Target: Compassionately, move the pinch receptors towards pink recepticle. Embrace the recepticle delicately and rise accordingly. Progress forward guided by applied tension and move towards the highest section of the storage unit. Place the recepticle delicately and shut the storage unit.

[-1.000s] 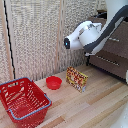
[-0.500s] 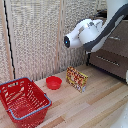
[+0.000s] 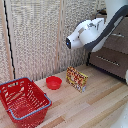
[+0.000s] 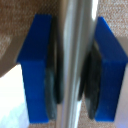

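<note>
Two blue gripper [image 4: 70,70] pads [image 4: 37,70] clamp smooth silver bar handle [image 4: 75,60], brown dresser [image 3: 112,55].

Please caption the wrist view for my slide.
Blue fingers closed on a silver bar handle.

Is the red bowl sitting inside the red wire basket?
No. The red bowl sits on the wooden floor, apart from the red basket.

A silver bar handle [image 4: 76,64] fills the gap between the blue fingers [image 4: 37,70], while basket [image 3: 22,100], bowl [image 3: 53,82] and box [image 3: 77,79] crowd the lower-left floor, leaving bare boards lower right.
</note>
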